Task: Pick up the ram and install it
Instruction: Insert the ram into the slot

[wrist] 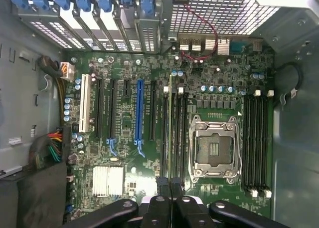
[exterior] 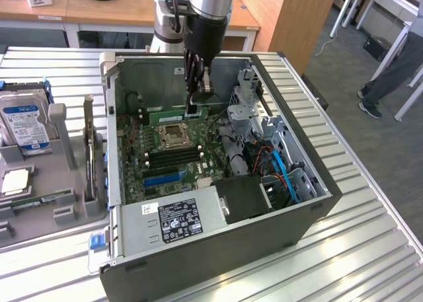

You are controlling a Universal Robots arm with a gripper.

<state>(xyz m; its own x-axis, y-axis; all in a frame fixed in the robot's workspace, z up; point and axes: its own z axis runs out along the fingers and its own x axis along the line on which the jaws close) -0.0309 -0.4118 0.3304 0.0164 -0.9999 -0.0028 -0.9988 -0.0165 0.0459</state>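
My gripper (exterior: pixel 193 106) reaches down into the open computer case (exterior: pixel 310 209), its fingers shut on the ram (exterior: pixel 177 113), a narrow green stick held on edge. In the wrist view the ram (wrist: pixel 170 118) appears edge-on as a thin line running out from the gripper (wrist: pixel 170 189). It lies along the bank of black memory slots (wrist: pixel 174 133) beside the CPU socket (wrist: pixel 215 148) on the motherboard (wrist: pixel 124 153). I cannot tell whether the stick sits in a slot or hangs just above it.
A second bank of memory slots (wrist: pixel 256 143) lies on the other side of the socket. At the exterior view's left, a grey tray (exterior: pixel 66 209) holds a hard drive (exterior: pixel 26 123). Drive cage (exterior: pixel 248 110), blue cables (exterior: pixel 284 170) and power supply (exterior: pixel 178 219) crowd the case. A person's legs (exterior: pixel 390 77) stand at the far right.
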